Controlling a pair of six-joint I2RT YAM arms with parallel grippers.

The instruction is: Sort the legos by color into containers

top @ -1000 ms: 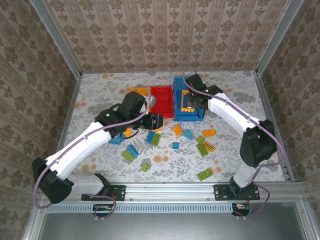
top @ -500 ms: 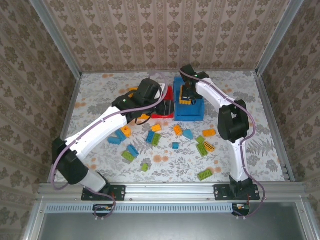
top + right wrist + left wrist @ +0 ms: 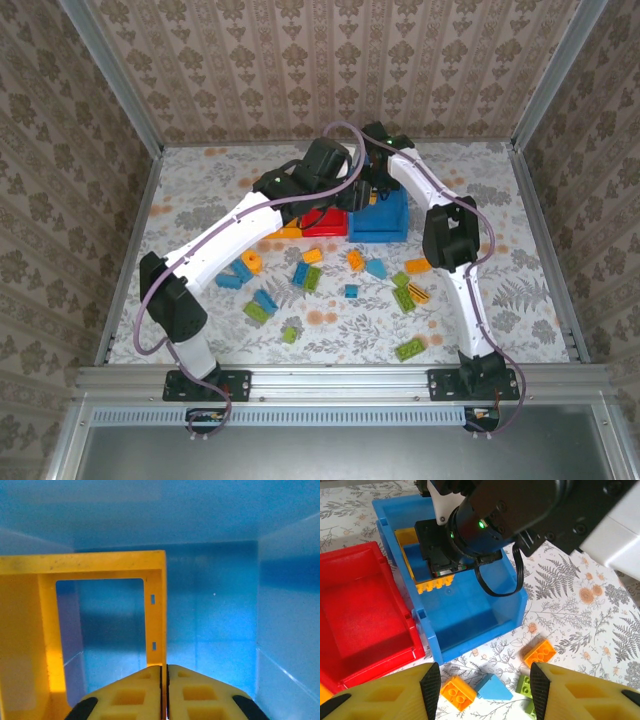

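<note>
My right gripper (image 3: 164, 667) reaches down inside the blue container (image 3: 215, 620), shut on one thin bar of the open orange frame (image 3: 100, 562). In the left wrist view the frame (image 3: 435, 584) stands in the blue container (image 3: 470, 640), under the right wrist. Beside that container sits the red one (image 3: 365, 605). My left gripper (image 3: 485, 690) hangs open and empty above the table, just in front of the blue container. Below it lie an orange lego (image 3: 456, 692), a blue piece (image 3: 492, 687) and a green one (image 3: 525, 685). The top view shows the left gripper (image 3: 343, 195) close beside the right gripper (image 3: 372, 190).
Several loose legos lie on the floral table in front of the bins, among them an orange one (image 3: 417, 265), green ones (image 3: 408, 349) (image 3: 289, 334) and a blue one (image 3: 265, 300). A yellow-orange bin (image 3: 285, 232) peeks out under the left arm. The two arms meet closely over the bins.
The left arm has swung away from the loose legos toward the bins, its gripper still open. The right gripper has moved toward the back of the blue container with the orange frame.
</note>
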